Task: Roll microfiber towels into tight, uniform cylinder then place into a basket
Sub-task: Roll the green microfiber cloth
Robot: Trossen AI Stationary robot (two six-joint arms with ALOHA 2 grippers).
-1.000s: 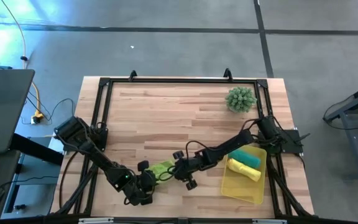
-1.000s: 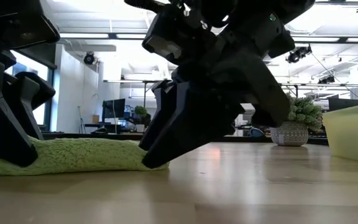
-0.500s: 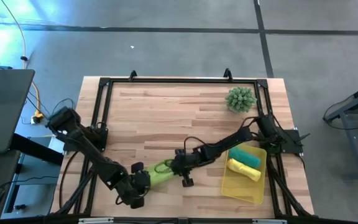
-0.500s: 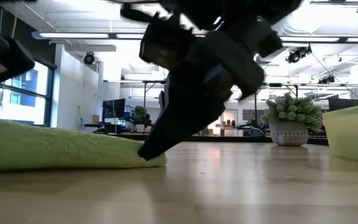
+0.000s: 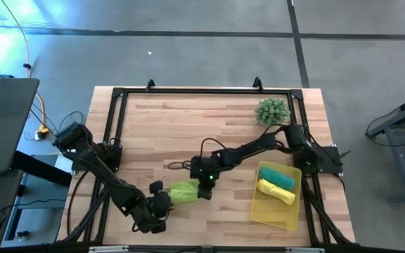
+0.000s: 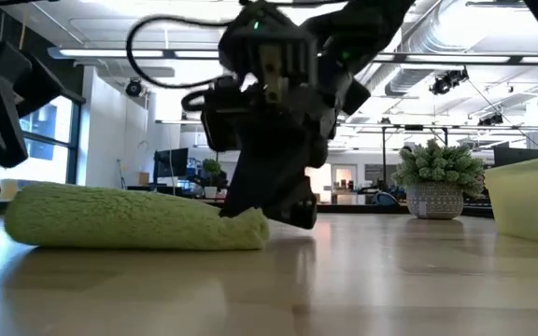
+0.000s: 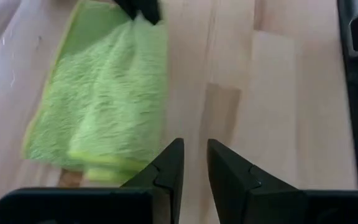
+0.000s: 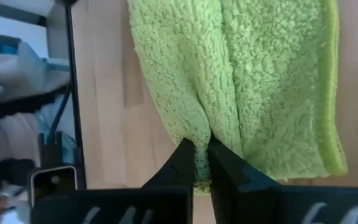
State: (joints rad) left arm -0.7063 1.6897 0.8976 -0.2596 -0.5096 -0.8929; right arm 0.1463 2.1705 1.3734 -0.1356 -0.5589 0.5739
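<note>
The lime green towel (image 5: 183, 191) lies bunched and folded on the wooden table, thick and rounded at its left end (image 6: 26, 213). My right gripper (image 5: 204, 187) is shut on its right end. My left gripper (image 7: 193, 163) hangs just off the towel's left end (image 7: 98, 165), its fingers a narrow gap apart with only table between them. The yellow basket (image 5: 264, 211) stands near the right edge and holds a rolled teal towel (image 5: 280, 177) and a rolled yellow towel (image 5: 274, 191). My right gripper pinches a raised fold at the towel's right end (image 8: 199, 138) between its two fingers (image 8: 182, 163). The fingers slant down at it from the table's far right. The towel rests on the table, its fabric gathered into ridges running away from the pinch (image 8: 185, 81).
A spiky green plant in a pot (image 5: 271, 111) stands at the far right of the table. A black frame (image 5: 188, 90) borders the table. Bare wood (image 5: 188, 133) lies across the middle and far left.
My right gripper has swung toward the table's far side, rolled its wrist and shut on the towel's right end. My left gripper has risen off the towel's left end. The towel, flat and stretched out a second ago, now lies shorter and thicker.
</note>
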